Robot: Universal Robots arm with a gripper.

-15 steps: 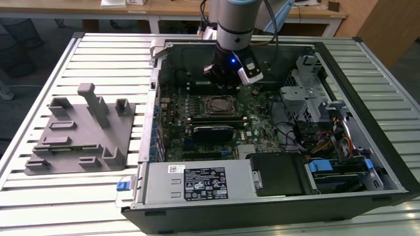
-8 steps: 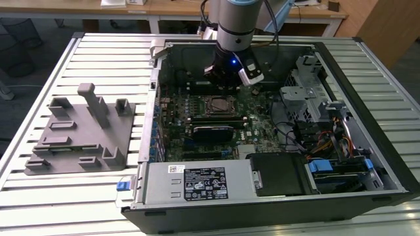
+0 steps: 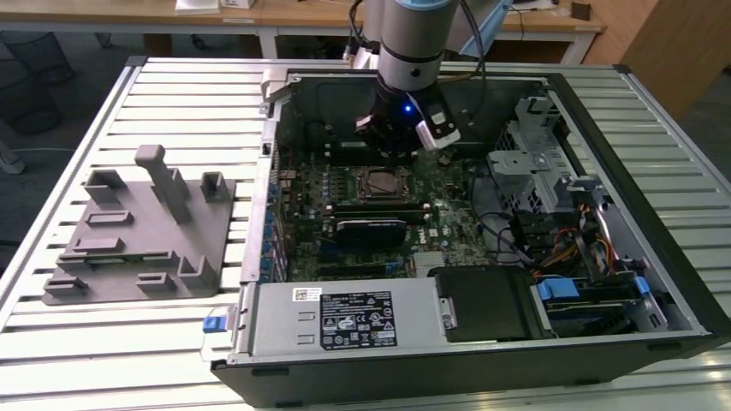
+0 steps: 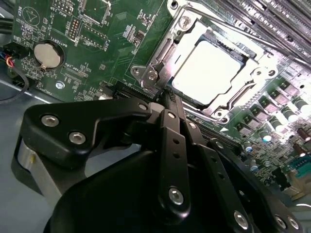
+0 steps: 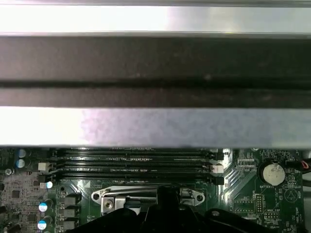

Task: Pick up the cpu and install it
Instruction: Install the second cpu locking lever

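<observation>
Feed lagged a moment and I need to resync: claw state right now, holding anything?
Claw: shut, holding nothing visible, tips just beside the socket where the cpu already sits.

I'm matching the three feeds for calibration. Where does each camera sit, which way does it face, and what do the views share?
Exterior view: off the arm, above, looking down into the open computer case; the arm's wrist shows above the motherboard.
Second wrist view: on the arm, facing the cpu lying in its socket; gripper in the foreground.
First wrist view: on the arm, facing memory slots and a coin battery.
Both wrist views share battery and socket.
</observation>
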